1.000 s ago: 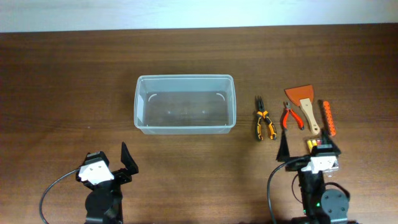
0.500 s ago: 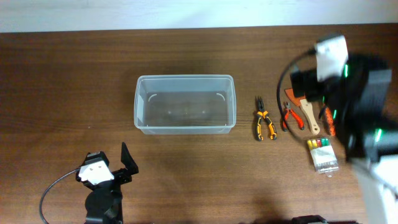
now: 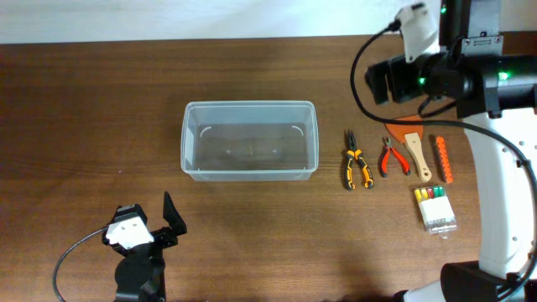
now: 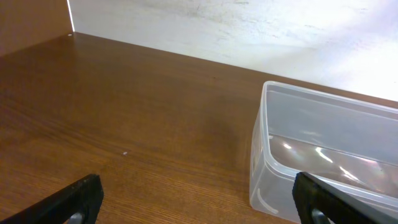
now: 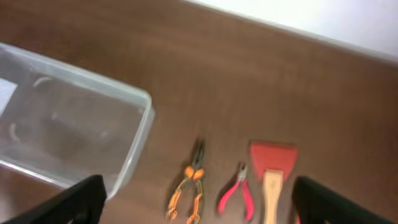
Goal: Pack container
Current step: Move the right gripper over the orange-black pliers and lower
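The clear plastic container (image 3: pixel 249 140) stands empty at the table's middle; it also shows in the left wrist view (image 4: pixel 329 155) and the right wrist view (image 5: pixel 62 134). Right of it lie orange-handled pliers (image 3: pixel 356 164), red cutters (image 3: pixel 392 157), an orange scraper with a wooden handle (image 3: pixel 410 140), an orange file (image 3: pixel 443 158) and a small clear box of markers (image 3: pixel 436 209). My right gripper (image 5: pixel 199 202) is open and empty, raised high above the tools. My left gripper (image 4: pixel 199 199) is open and empty, low at the front left, short of the container.
The right arm's white link (image 3: pixel 503 210) crosses over the table's right edge. A white wall (image 4: pixel 249 31) runs behind the table's far edge.
My right arm has risen from its low rest at the front right and swung up over the tools at the back right. The marker box came into view. The left arm has not moved.
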You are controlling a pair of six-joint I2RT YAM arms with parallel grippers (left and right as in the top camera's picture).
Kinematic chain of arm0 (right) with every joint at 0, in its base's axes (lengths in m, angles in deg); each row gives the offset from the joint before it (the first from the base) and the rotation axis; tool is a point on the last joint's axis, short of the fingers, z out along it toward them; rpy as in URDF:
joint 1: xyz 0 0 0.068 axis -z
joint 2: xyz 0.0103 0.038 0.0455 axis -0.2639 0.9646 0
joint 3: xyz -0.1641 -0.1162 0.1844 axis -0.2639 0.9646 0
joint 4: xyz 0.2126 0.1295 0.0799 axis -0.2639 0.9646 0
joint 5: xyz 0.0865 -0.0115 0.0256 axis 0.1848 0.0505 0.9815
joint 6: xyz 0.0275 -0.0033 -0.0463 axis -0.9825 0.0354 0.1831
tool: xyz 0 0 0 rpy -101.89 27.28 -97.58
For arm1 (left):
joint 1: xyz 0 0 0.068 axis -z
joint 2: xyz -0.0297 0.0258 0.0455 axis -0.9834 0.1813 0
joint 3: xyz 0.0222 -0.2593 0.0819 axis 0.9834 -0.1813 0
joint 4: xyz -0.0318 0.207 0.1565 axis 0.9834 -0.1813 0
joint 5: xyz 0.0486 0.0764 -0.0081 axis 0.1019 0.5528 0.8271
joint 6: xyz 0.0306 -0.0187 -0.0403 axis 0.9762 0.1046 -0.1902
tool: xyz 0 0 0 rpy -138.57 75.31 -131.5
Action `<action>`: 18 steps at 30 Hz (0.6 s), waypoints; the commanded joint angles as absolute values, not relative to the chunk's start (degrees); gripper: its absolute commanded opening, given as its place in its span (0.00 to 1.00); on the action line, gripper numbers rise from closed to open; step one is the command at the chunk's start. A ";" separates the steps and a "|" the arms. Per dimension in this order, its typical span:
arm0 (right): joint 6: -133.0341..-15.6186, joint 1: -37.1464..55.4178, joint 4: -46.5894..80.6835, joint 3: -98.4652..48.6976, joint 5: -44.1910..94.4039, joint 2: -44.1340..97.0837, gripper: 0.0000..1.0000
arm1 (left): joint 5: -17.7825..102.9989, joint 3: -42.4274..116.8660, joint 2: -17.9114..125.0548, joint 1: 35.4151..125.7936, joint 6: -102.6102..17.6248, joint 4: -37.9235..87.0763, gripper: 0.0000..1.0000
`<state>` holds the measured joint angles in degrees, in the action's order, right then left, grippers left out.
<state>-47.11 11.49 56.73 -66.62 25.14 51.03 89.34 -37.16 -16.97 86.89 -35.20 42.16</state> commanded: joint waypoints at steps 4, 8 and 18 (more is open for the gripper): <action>-57.15 11.18 63.04 -64.19 15.35 51.01 0.89 | 89.54 -37.33 -17.39 87.06 -34.70 42.07 0.99; -58.61 11.07 65.67 -59.49 15.24 50.77 0.85 | 89.54 -37.33 -17.39 87.06 -34.70 42.07 0.99; -58.63 8.75 55.83 -38.77 15.33 50.53 0.79 | 89.54 -37.33 -17.39 87.06 -34.70 42.07 0.99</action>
